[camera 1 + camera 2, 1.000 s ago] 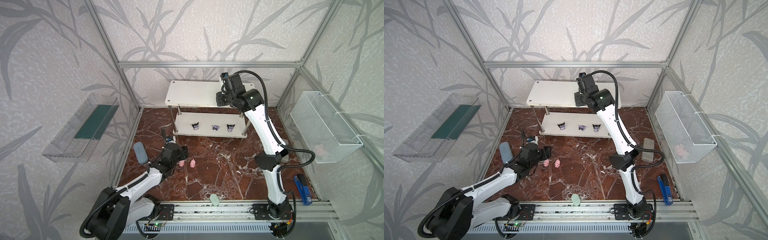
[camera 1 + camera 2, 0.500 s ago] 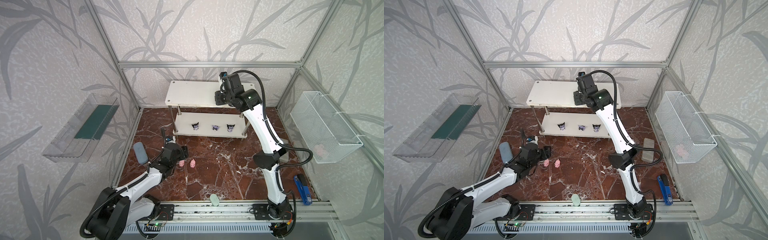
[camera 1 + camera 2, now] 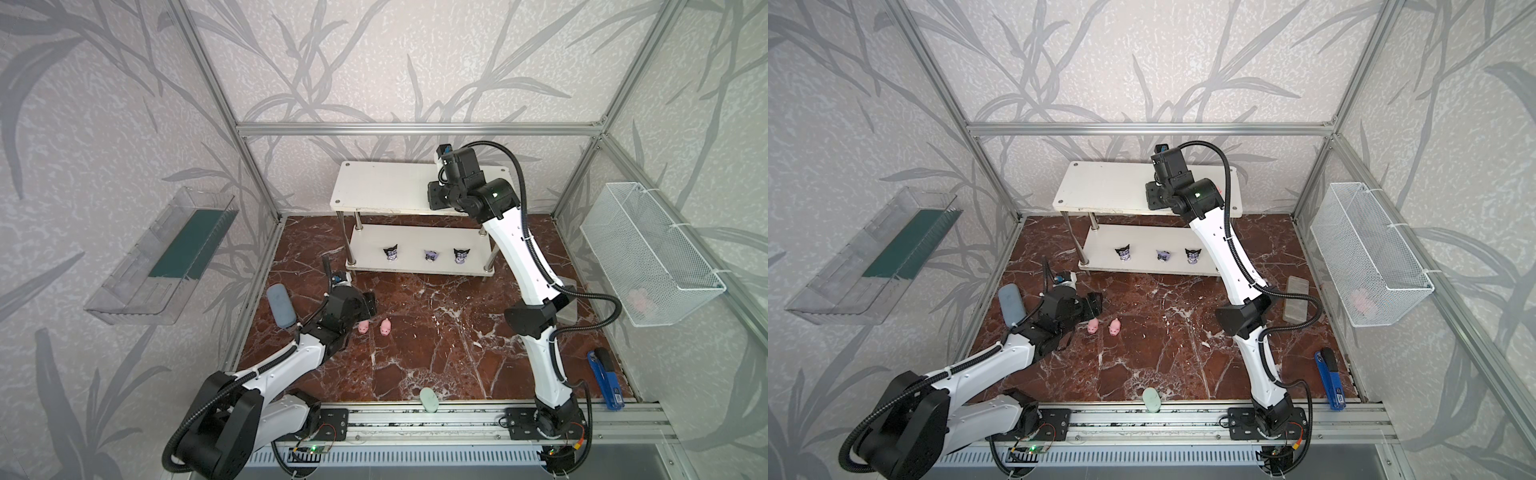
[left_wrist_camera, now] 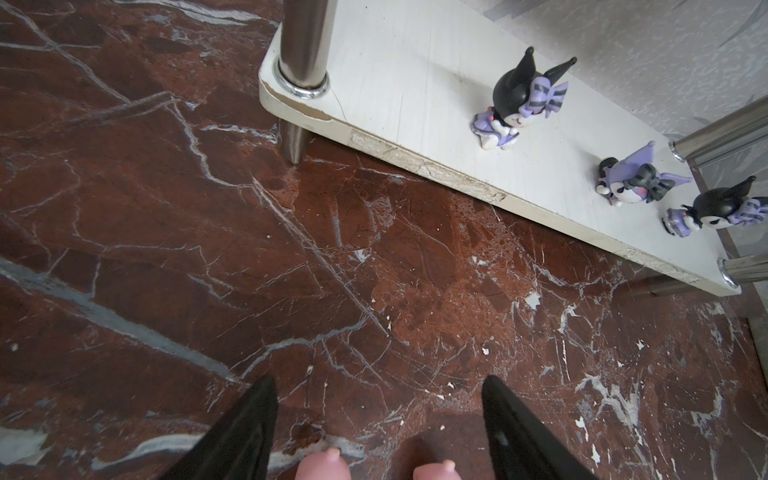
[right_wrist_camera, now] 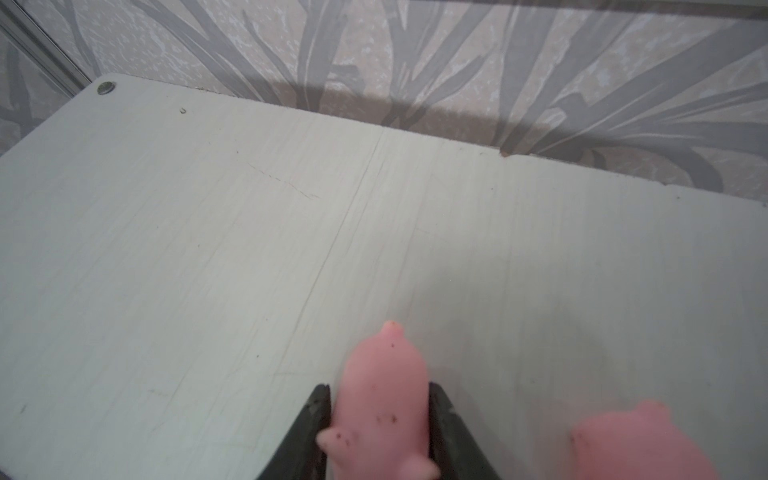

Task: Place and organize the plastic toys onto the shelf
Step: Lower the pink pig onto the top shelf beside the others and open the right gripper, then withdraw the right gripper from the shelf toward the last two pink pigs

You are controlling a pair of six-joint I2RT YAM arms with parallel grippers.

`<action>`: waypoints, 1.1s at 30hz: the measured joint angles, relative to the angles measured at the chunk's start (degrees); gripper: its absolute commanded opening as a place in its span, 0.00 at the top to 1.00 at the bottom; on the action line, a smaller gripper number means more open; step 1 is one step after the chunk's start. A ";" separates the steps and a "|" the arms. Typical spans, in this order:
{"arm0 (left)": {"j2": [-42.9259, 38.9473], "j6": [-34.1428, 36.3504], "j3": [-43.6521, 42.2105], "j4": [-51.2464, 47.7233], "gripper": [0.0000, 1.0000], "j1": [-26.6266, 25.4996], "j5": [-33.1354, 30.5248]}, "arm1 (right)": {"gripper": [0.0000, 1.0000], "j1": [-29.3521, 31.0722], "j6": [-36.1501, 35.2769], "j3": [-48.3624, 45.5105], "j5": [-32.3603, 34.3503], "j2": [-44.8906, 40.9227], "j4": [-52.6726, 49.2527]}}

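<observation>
Right tool (image 5: 378, 388) clasps pig (image 5: 384, 415) on shelf (image 5: 208, 249); left tool (image 4: 379, 381) agape.

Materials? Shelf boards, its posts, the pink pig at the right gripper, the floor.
shelf boards: probably white laminated chipboard, matte; faint grain, crumbled front edge on the lower one.
posts: polished metal, mirror reflections.
pink pig: matte plastic or rubber, rounded, dirt-specked.
floor: red-brown marble look, white veins; possibly printed sheet.
</observation>
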 measured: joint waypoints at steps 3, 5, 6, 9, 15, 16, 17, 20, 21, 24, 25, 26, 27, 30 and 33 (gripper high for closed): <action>0.20 0.00 0.00 0.00 0.24 0.04 0.09 | 0.51 -0.11 0.00 0.00 -0.15 0.00 0.17; 0.20 0.00 0.00 0.00 0.24 0.07 0.17 | 0.48 -0.24 0.07 0.00 -0.46 0.00 0.24; 0.20 0.00 0.00 0.00 0.24 0.07 0.20 | 0.47 -0.31 0.04 0.00 -0.55 0.00 0.33; 0.20 0.00 0.00 -0.02 0.24 0.11 0.22 | 0.45 -0.39 0.09 0.00 -1.01 0.00 0.63; 0.20 0.00 0.00 -0.02 0.24 0.17 0.20 | 0.37 -0.57 0.07 0.00 -2.19 -0.42 2.27; 0.20 0.00 0.00 -0.02 0.24 0.22 0.22 | 0.37 -0.57 0.07 0.00 -2.54 -0.72 2.75; 0.17 0.00 0.00 -0.02 0.24 0.26 0.20 | 0.37 -0.57 0.02 0.00 -2.86 -1.11 3.37; -0.02 0.00 -0.13 -0.07 0.24 0.33 0.22 | 0.36 -0.55 -0.13 -0.02 -3.80 -2.99 5.03; -0.11 0.00 -0.24 -0.07 0.24 0.33 0.22 | 0.36 -0.55 -0.22 -0.02 -4.00 -3.76 5.57; -0.26 0.00 -0.31 -0.11 0.24 0.33 0.20 | 0.36 -0.55 -0.92 -1.07 -4.55 -7.39 7.50; -0.39 0.00 -0.31 -0.09 0.24 0.35 0.20 | 0.36 -0.55 -1.16 -1.88 -4.66 -8.72 7.98; -0.57 0.00 -0.31 -0.09 0.24 0.37 0.20 | 0.36 -0.48 -1.49 -3.58 -4.87 -10.73 8.79; -0.74 0.00 -0.31 -0.11 0.24 0.39 0.20 | 0.36 -0.22 -1.90 -5.75 -5.09 -13.05 9.53; -1.33 -0.02 -0.31 -0.17 0.24 0.39 0.20 | 0.35 0.79 -3.52 -16.22 -5.44 -21.66 13.38; -1.99 -0.02 -0.31 -0.59 0.24 0.39 0.22 | 0.36 3.13 -5.14 -34.51 -6.14 -33.83 20.50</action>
